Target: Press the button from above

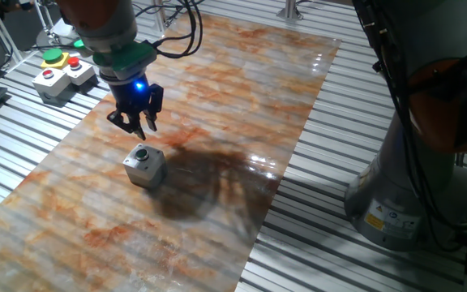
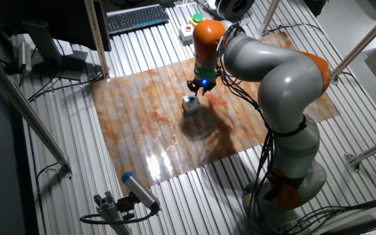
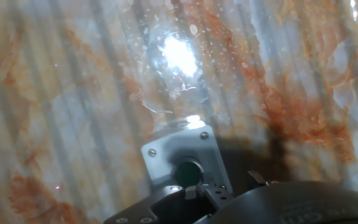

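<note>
One fixed view shows the gripper (image 1: 139,122) above the button box (image 1: 145,165), empty, finger gap unclear.

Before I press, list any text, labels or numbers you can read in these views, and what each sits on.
No text can be read in any view.
Robot base: yellow warning stickers and a white label, too small to read.
Keyboard: key legends too small to read.
Button box: no lettering visible, in the hand view either.
Red-and-green control box: no readable marking.
End effector: no label visible.
</note>
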